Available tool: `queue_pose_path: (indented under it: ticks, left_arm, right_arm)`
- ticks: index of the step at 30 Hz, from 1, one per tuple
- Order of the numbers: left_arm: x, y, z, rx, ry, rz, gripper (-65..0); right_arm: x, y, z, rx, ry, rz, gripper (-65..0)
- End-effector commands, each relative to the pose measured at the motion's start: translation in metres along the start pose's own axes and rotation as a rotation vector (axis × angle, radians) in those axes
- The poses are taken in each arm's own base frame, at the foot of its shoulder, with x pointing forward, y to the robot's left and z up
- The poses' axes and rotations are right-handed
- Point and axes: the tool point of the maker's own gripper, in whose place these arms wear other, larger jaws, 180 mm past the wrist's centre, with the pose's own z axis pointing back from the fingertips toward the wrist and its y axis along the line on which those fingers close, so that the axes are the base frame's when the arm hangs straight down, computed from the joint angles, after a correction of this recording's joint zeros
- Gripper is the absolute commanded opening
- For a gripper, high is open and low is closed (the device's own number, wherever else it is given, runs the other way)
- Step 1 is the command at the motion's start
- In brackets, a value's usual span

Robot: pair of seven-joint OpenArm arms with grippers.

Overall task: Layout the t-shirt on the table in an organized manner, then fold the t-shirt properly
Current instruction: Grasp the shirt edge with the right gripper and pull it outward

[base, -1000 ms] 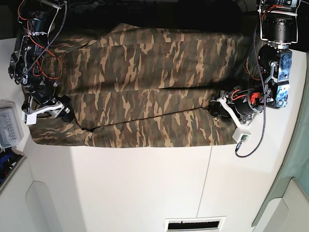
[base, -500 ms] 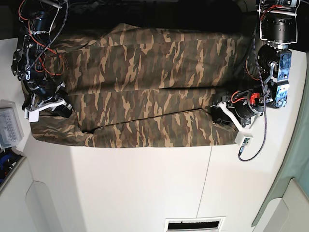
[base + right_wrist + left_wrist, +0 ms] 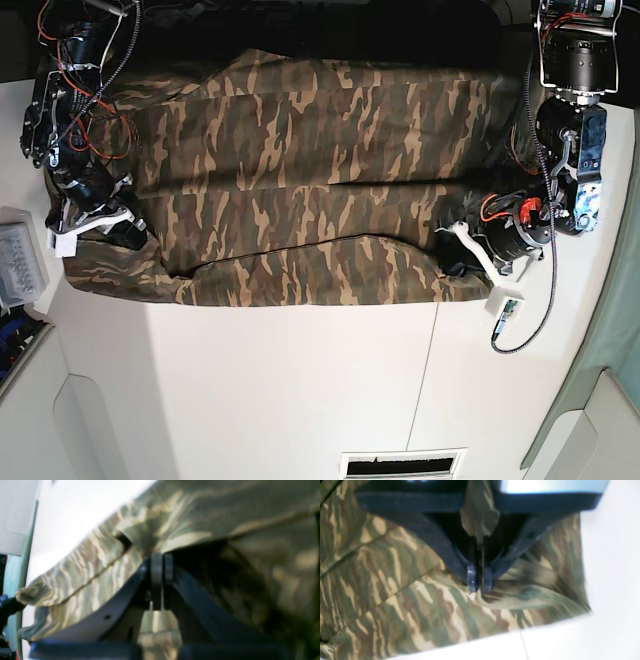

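The camouflage t-shirt (image 3: 310,180) lies spread across the far half of the white table (image 3: 300,390), with a fold crease running across its middle. My left gripper (image 3: 458,258) is at the shirt's right front part; in the left wrist view it (image 3: 479,586) is shut on a pinch of the t-shirt (image 3: 420,600). My right gripper (image 3: 128,232) is at the shirt's left edge; in the right wrist view it (image 3: 159,562) is shut on the t-shirt (image 3: 205,517), with cloth raised around the fingers. The neck label is hidden.
A clear plastic box (image 3: 18,262) sits at the table's left edge beside my right arm. A thin dark seam (image 3: 428,370) runs down the table. A vent slot (image 3: 403,464) lies at the front edge. A white cable plug (image 3: 503,305) hangs by my left arm.
My left gripper has slid toward the front edge with the shirt's right part. My right gripper has moved back and up a little at the shirt's left edge, holding the cloth.
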Motion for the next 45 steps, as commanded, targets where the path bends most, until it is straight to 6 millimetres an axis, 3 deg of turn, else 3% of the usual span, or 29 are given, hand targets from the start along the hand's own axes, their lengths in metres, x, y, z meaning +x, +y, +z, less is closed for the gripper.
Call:
queue_pose_path:
  ticks: [1,7,11,15,21,28,29,30,32,33,34,39,42,45]
  left_arm:
    - [0.028,0.004,0.007,0.000,-0.071,-0.033,-65.0]
    - [0.054,0.015,0.012,0.039,-0.108,-0.094,-65.0]
    - [0.084,0.017,0.013,0.049,-0.158,-0.114,-65.0]
    - [0.100,0.030,0.007,0.075,-0.166,-0.099,-65.0]
    - [0.104,0.056,-0.015,0.099,-0.137,-0.012,-65.0]
    - [0.125,0.076,-0.038,0.123,-0.129,0.049,-65.0]
    - [0.128,0.076,-0.041,0.121,-0.118,0.046,-62.5]
    - [0.129,0.076,-0.045,0.123,-0.103,0.035,-52.9]
    - [0.129,0.074,-0.049,0.125,-0.076,0.007,-35.9]
    - [0.128,0.072,-0.051,0.123,-0.066,-0.006,-31.9]
    - [0.125,0.071,-0.052,0.124,-0.049,-0.016,-31.5]
    - [0.108,0.072,-0.053,0.131,0.040,-0.030,-31.5]
    - [0.091,0.071,-0.049,0.112,0.124,-0.047,-31.7]
    - [0.079,0.057,-0.040,0.038,0.144,-0.119,-32.1]
  right_arm:
    - [0.030,0.009,0.003,0.033,-0.075,0.037,-65.0]
    - [0.061,0.030,0.013,0.073,-0.148,0.091,-65.0]
    - [0.082,0.045,0.021,0.090,-0.201,0.150,-65.0]
    - [0.104,0.055,0.027,0.081,-0.242,0.223,-65.0]
    - [0.157,0.049,0.028,0.017,-0.282,0.345,-65.0]
    - [0.221,0.019,0.022,-0.043,-0.289,0.341,-65.0]
    - [0.227,0.016,0.019,-0.047,-0.282,0.331,-65.0]
    - [0.229,0.013,0.015,-0.048,-0.270,0.321,-58.3]
    - [0.228,0.008,0.009,-0.054,-0.243,0.307,-32.9]
    - [0.225,0.006,0.007,-0.055,-0.229,0.306,-23.2]
    - [0.222,0.006,0.006,-0.056,-0.219,0.309,-19.3]
    - [0.199,-0.007,0.006,-0.073,-0.168,0.293,-19.9]
    - [0.172,-0.020,0.009,-0.083,-0.085,0.253,-20.3]
    - [0.147,-0.034,0.021,-0.077,-0.056,0.183,-20.3]
